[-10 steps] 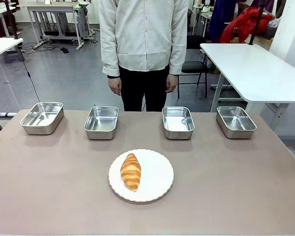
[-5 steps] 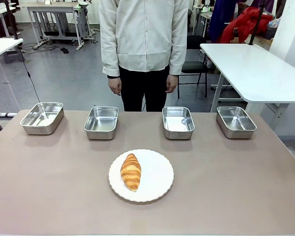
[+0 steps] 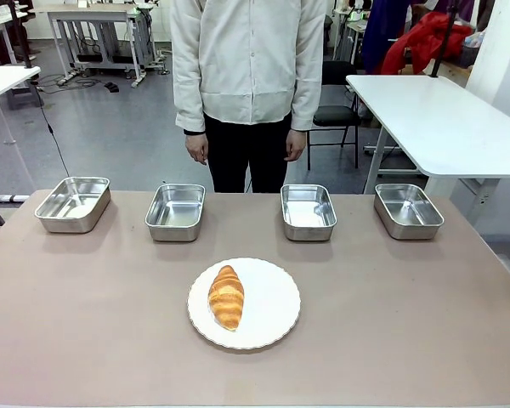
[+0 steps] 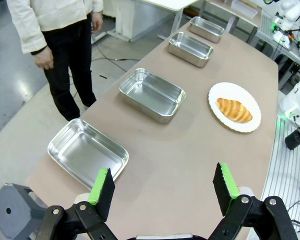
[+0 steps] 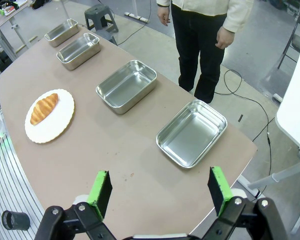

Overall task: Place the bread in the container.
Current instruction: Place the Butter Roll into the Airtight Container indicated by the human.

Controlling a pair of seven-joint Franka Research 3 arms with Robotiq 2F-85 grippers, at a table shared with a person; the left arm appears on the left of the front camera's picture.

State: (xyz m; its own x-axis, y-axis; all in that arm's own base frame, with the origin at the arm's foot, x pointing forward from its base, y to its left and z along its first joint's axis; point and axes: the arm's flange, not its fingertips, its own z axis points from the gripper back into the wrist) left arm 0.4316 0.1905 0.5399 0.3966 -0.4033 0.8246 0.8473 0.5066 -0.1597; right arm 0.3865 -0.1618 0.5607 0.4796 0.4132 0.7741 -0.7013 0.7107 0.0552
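The bread (image 3: 226, 297) is lying on a round white plate (image 3: 272, 316), which is sitting midway between the table's (image 3: 408, 331) left and right edges and closer to the near edge than to the far one. The bread is resting on the plate's left half, with its long axis running from the near edge towards the far edge, and nothing is touching it.

Four steel containers are standing in a row along the far edge, well apart from the plate. The leftmost container (image 3: 72, 204) is sitting by the far-left corner, and the rightmost container (image 3: 407, 211) is sitting towards the far-right corner. The second container (image 3: 175, 212) and the third container (image 3: 308, 212) are standing between them. All four are showing bare, shiny bottoms.

The left claw (image 4: 162, 172) is hanging released above the table's left end, with its green pads spread wide and nothing between them. The leftmost container is lying just beyond its fingers. The right claw (image 5: 159, 175) is hanging above the table's right end, likewise released and gripping nothing, with the rightmost container lying just ahead of it. Both claws are hovering well apart from the bread.

A person (image 3: 246, 68) in a pale jacket is standing at the far edge behind the two middle containers, with both hands hanging at the sides.
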